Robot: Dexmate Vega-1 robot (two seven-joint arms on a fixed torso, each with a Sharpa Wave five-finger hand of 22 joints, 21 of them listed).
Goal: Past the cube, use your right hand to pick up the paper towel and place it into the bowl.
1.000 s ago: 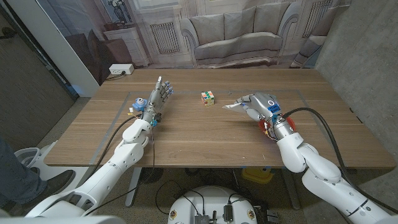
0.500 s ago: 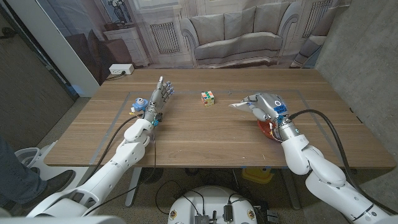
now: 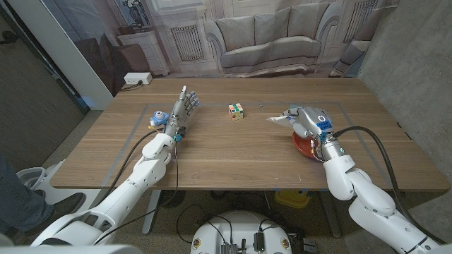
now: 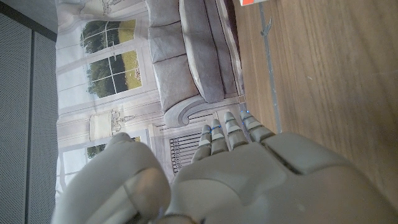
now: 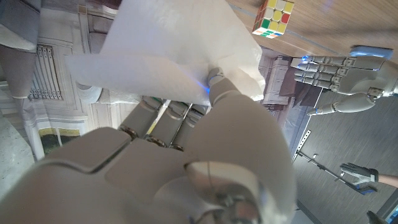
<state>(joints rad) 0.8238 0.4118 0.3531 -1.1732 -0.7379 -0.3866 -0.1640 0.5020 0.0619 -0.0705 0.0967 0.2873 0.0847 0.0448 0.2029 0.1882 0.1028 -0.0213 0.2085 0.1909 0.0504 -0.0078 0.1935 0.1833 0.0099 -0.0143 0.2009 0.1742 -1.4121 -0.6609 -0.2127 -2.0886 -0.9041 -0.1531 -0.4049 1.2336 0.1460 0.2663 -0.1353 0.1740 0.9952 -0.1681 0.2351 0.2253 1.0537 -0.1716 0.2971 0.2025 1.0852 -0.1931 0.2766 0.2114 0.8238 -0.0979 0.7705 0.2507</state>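
Observation:
My right hand [image 3: 305,119] holds a white paper towel [image 3: 277,118] pinched in its fingers, lifted above the table at the right. The towel [image 5: 168,62] fills much of the right wrist view, gripped by my right hand [image 5: 186,155]. Just under and behind that hand sits a red bowl [image 3: 305,145], partly hidden by the wrist. The multicoloured cube [image 3: 236,111] rests on the table to the left of the towel; the cube [image 5: 273,17] also shows past the towel. My left hand [image 3: 181,111] stands at the table's left, fingers straight and apart, holding nothing.
The wooden table [image 3: 233,152] has a faint taped rectangle on it. A sofa backdrop [image 3: 268,39] stands behind the far edge. My left hand [image 5: 336,74] appears in the right wrist view, far from the towel. A bit of the bowl's red [image 4: 252,2] shows across the table.
My right hand has carried the paper towel rightward, away from the cube and toward the red bowl. The left hand has stayed still.

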